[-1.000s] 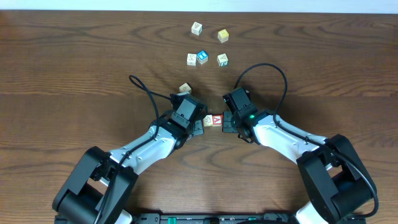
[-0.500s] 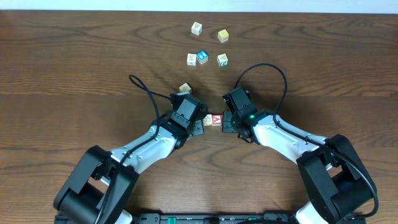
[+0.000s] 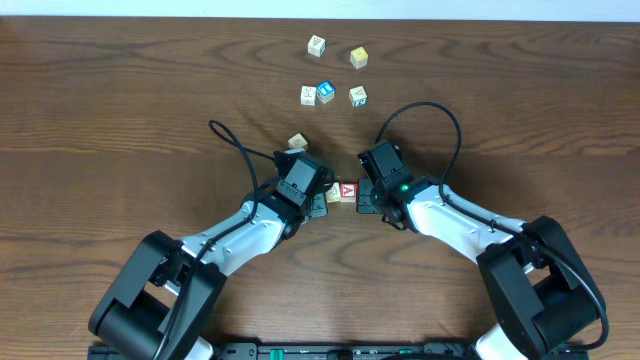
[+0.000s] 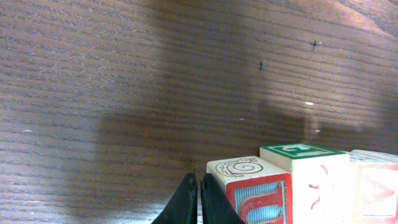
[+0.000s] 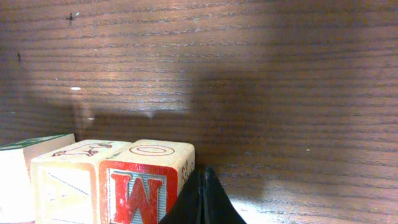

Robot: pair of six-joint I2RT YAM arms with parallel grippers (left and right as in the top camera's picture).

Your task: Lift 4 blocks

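Blocks: a short row of wooden alphabet cubes (image 3: pixel 341 192) set face to face at the near middle of the table (image 3: pixel 120 100), lying between the two gripper tips.
Row, left wrist view: the snail-topped block (image 4: pixel 249 186) with a red front is nearest the fingers. Next comes the green-topped block (image 4: pixel 305 171), then a pale-topped block (image 4: pixel 376 180) with a pale front, cut by the frame edge.
Row, right wrist view: the W block (image 5: pixel 146 180), red-framed with a red letter, is nearest the fingers. The pale-topped block (image 5: pixel 65 177) touches it, and the green-topped block (image 5: pixel 18 171) is at the left edge.
Height: the row's underside is hidden, so I cannot tell whether it is off the wood.
Left gripper (image 3: pixel 323 198): fingers pinched together with nothing between them, tips just beside the snail-topped block's end face.
Right gripper (image 3: pixel 361 194): fingers likewise pressed together and empty, tips against the W block's end.
Nearby cube: a cream cube (image 3: pixel 297 142) lies just beyond the left arm.
Far cubes: well apart from the row, a pale cube (image 3: pixel 308 94), a blue-faced cube (image 3: pixel 325 91) and a green-marked cube (image 3: pixel 357 95) lie in a line. Beyond them are another pale cube (image 3: pixel 316 45) and a yellow cube (image 3: pixel 358 57).
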